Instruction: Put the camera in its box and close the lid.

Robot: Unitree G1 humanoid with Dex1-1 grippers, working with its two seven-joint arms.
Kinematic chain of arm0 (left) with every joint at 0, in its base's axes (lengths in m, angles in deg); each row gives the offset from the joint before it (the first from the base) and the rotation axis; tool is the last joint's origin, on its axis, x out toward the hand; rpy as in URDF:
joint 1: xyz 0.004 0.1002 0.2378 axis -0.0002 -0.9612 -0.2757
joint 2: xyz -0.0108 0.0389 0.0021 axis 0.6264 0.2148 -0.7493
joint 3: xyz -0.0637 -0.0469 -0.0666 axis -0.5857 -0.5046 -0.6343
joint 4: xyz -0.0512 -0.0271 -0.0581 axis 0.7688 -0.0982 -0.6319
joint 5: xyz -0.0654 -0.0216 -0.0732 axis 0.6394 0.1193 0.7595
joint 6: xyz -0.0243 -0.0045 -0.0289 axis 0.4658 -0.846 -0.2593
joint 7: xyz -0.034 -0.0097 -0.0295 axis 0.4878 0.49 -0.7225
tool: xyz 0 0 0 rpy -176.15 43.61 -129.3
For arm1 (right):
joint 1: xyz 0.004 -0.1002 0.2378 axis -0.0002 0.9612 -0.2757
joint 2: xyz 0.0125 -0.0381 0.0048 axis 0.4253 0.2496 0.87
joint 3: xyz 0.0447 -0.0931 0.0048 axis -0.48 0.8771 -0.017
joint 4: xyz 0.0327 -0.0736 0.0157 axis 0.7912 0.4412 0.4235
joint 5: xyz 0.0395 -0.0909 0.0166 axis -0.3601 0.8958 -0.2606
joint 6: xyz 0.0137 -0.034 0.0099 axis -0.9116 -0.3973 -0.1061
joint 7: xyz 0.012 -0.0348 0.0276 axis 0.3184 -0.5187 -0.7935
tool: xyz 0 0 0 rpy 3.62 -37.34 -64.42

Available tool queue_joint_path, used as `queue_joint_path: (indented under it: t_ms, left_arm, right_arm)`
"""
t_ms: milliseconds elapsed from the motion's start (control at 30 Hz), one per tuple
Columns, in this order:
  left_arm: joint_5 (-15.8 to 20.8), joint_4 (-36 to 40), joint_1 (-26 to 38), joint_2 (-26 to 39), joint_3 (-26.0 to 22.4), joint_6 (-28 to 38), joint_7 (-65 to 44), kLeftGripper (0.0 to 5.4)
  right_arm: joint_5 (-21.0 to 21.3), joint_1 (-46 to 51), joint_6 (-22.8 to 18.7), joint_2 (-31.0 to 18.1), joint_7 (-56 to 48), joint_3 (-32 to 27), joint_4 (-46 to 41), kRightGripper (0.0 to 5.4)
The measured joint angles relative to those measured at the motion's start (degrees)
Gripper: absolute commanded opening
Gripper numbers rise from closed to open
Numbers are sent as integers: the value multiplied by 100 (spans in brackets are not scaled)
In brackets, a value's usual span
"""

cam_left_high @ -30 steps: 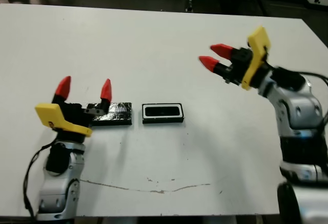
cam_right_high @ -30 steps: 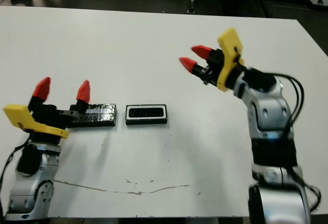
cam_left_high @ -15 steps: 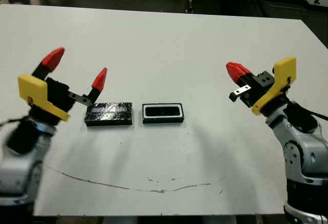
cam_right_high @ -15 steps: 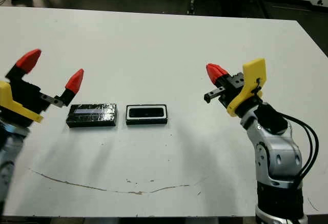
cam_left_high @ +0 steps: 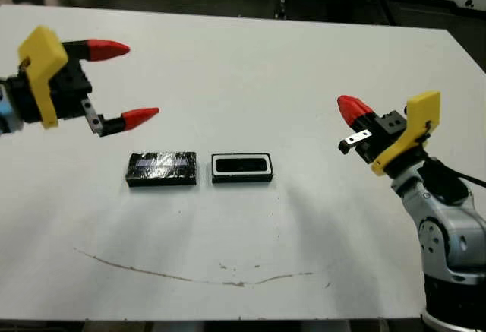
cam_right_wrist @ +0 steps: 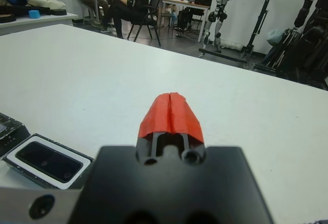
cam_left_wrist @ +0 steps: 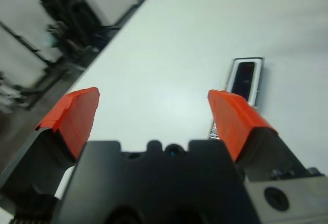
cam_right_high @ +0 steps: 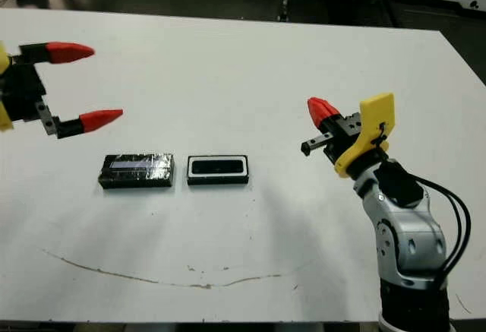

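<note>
The camera (cam_left_high: 241, 165) already lies inside the box (cam_left_high: 215, 175), a dark bar framed by the tray's white lining, near the middle of the white table (cam_left_high: 250, 66). So the first half of the job looks done. The lid (cam_left_high: 161, 169) is not yet on: it rests flat on the table just beside the box, on the robot's left, its glossy wrinkled top facing up and a narrow strip of table showing between the two. What remains, as I judge it, is to pick up the lid, carry it across onto the box and seat it squarely.

Neither arm holds anything. The left gripper (cam_left_high: 127, 80) hangs in the air beyond the lid and farther left of the box, its two red fingertips spread wide, well clear of the lid. The right gripper (cam_left_high: 354, 109) hovers well to the right of the box, its red tips pressed together with nothing between them, as the right wrist view confirms.
</note>
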Motion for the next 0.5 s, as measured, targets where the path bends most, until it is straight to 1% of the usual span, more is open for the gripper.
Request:
queue_joint_path:
  t_ms: [167, 267, 300, 400, 500]
  left_arm:
    - [-481, -1303, 1024, 13, 756, 312, -1444, 540]
    - [-790, -2104, 1494, -158, 1068, 640, -2031, 540]
    - [-828, -2359, 1592, -236, 1145, 757, -2140, 540]
    - [-717, -3065, 1793, -457, 1573, 936, -2268, 540]
    - [-563, -3567, 1935, -634, 2010, 1035, -2285, 540]
  right_arm:
    - [-41, 18, 2, 0, 38, 36, -3, 1]
    - [-67, 28, 0, 13, 71, 45, 16, 1]
    - [-80, 32, -2, 21, 100, 48, 16, 1]
    - [-107, 53, -3, 25, 125, 65, 24, 1]
    - [-107, 72, 11, 23, 125, 100, 47, 1]
